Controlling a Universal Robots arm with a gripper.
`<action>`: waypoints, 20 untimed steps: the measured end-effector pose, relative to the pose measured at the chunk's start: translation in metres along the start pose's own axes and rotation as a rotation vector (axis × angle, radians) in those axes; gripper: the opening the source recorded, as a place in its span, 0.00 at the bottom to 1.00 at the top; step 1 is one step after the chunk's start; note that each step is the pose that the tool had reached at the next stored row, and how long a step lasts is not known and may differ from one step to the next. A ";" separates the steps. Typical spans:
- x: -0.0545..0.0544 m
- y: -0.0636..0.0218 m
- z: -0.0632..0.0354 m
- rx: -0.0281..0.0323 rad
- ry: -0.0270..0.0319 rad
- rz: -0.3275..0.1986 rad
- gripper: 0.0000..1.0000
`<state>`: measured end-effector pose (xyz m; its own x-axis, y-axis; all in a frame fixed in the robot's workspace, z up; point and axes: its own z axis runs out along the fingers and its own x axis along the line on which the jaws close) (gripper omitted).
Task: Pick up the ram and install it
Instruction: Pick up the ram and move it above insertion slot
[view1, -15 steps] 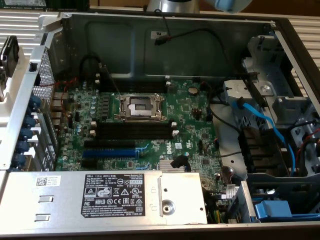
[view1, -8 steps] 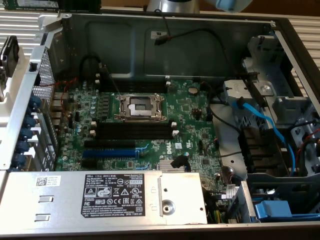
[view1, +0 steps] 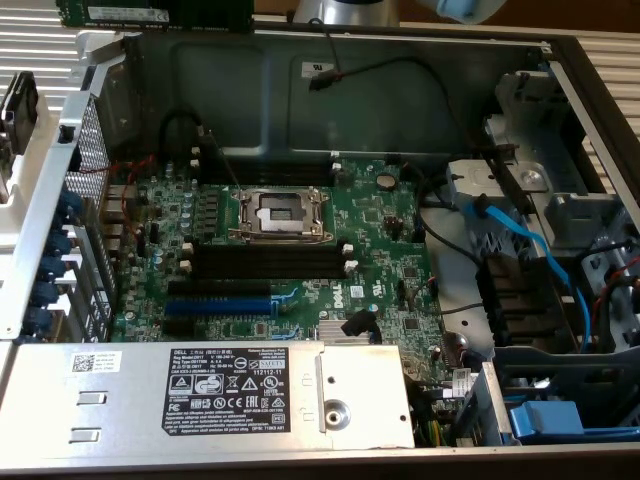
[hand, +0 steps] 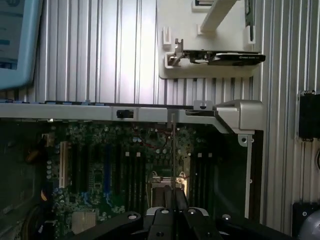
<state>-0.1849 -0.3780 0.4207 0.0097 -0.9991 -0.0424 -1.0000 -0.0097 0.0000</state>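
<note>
One ram (view1: 155, 12) is pinched in our nearly closed gripper (hand: 172, 192), up over the far wall of the computer case (view1: 400, 90), so we should line it straight with the black memory slots (view1: 265, 262).

Bench (view1: 40, 40): ribbed, silver-grey metal with parallel grooves. It is visible past the far corners of the open case (view1: 430, 110), at the exterior view's left and right.

Fixture plate (hand: 210, 72): white, lying flat on the bench just beside the case wall.

Panel (hand: 15, 45): pale blue with a light, rounded frame, beside the ribbed surface.

Black block (hand: 309, 115): on the bench, near the case.

Lighting: uneven, with bright glare along the grooves and deep shade inside the case.
</note>
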 end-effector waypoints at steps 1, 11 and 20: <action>0.000 -0.0038 0.0000 0.0000 0.0029 0.000 0.12; 0.004 -0.0448 -0.0001 -0.0001 0.0111 0.000 0.12; 0.005 -0.0787 0.0001 -0.0003 0.0393 0.000 0.12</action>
<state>-0.1061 -0.3824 0.4204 0.0093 -1.0000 -0.0031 -1.0000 -0.0093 0.0003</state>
